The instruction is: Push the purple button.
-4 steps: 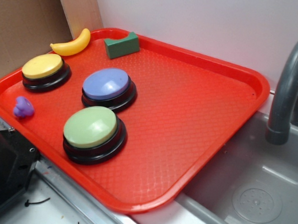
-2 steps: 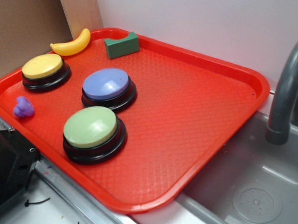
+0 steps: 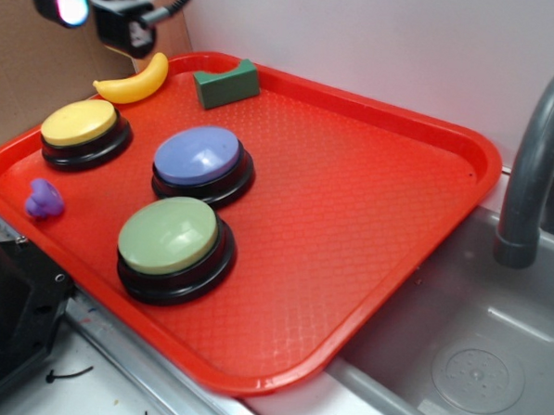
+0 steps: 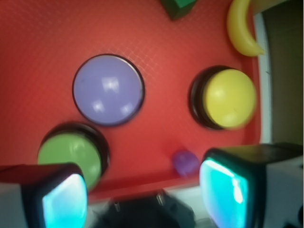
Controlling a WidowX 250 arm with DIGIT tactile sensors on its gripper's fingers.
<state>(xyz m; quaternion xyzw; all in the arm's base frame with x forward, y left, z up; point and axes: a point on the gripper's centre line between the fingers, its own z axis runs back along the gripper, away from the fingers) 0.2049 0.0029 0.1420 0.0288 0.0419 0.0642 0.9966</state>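
Gripper (image 4: 142,199) spread wide, empty, high over tray's (image 3: 369,231) far-left corner; purple button (image 3: 198,157) well apart below, btwn yellow button (image 3: 79,123) & green button (image 3: 169,236).

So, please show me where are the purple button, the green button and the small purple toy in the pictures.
purple button (image 3: 198,156), exterior view, middle of its domed top.
green button (image 3: 168,235), exterior view, middle of its domed top.
small purple toy (image 3: 43,199), exterior view, middle of its lumpy body.

Purple button (image 3: 198,156) mid-tray, domed, upright
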